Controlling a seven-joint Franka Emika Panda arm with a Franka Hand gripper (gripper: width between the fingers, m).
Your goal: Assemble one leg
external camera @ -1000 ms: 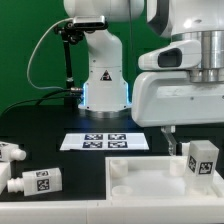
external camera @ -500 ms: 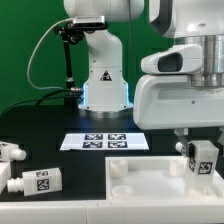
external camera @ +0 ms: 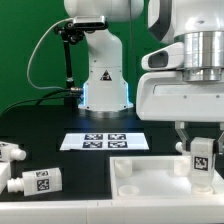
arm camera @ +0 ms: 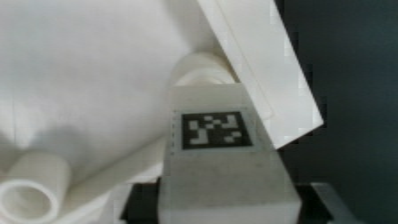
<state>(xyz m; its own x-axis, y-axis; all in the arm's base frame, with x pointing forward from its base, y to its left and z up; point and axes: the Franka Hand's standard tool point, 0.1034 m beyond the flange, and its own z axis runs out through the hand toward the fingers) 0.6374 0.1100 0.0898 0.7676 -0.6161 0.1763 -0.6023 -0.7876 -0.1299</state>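
Exterior view shows the gripper (external camera: 200, 149) closed on the leg (external camera: 201, 160), its long axis upright straight beneath the hand, over the tabletop (external camera: 150, 180) corner at the exterior view's right.

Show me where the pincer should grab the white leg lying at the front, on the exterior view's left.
Probably grip the leg by its wide block part, not the narrow stub end. It lies on its side on the table, so come straight down from above and squeeze its two long flat sides.
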